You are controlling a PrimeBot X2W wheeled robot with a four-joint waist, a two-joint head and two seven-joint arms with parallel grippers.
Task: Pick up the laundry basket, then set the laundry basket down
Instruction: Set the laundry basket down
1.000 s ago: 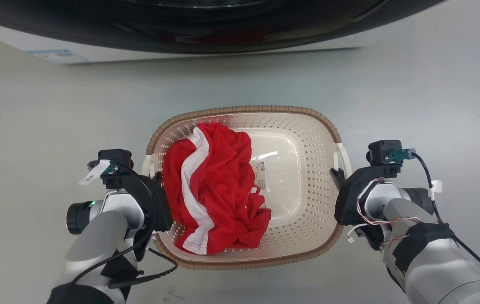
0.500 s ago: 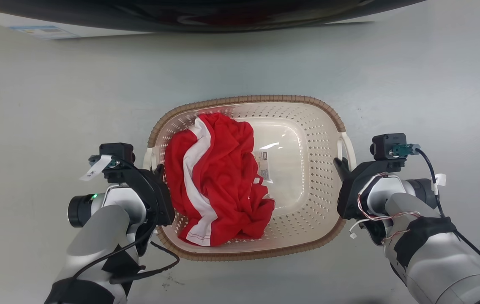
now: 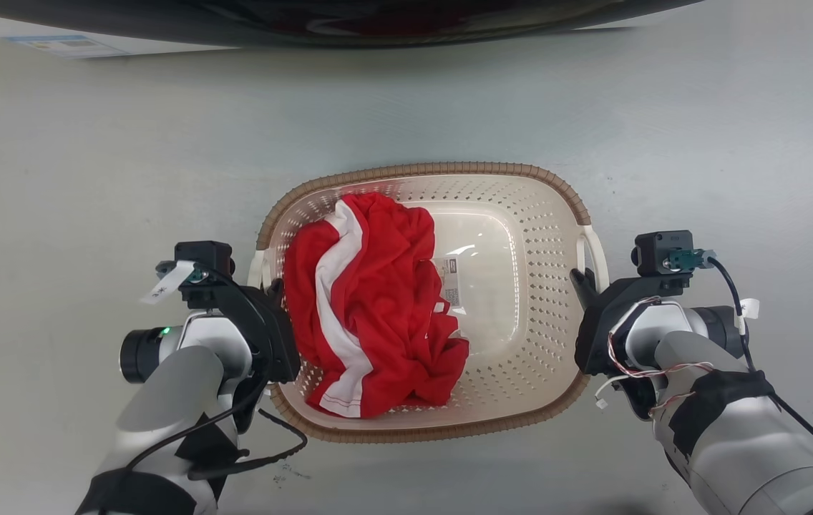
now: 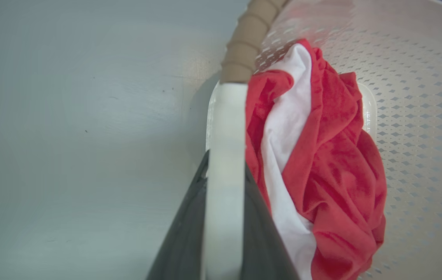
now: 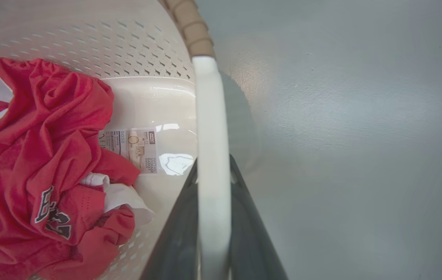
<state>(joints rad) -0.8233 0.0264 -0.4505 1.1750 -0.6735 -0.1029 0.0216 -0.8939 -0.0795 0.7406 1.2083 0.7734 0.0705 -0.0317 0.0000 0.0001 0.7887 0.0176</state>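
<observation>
Pale grey floor (image 3: pixel 91 157) is recorded across the head view. A cream-white perforated plastic laundry basket with a brown woven-look rim (image 3: pixel 421 170) is found centrally before the robot, between the two arms. Whether its base is rested on the floor or held just above it cannot be told.

The long axis of the laundry basket is laid across the robot, from one arm to the other, with a handle at each short end. A crumpled red-and-white garment (image 3: pixel 371 300) is heaped in the left half. A small printed label (image 3: pixel 451 282) is exposed on the base beside it.

The left gripper (image 3: pixel 274 290) is pinched on the white left loop handle (image 4: pixel 225 128), one dark finger either side of the band. The right gripper (image 3: pixel 578 277) is clamped likewise on the white right loop handle (image 5: pixel 211 116).

Neither arm is judged nearer. The load is judged biased leftward, so a level move by both arms together is called for.
</observation>
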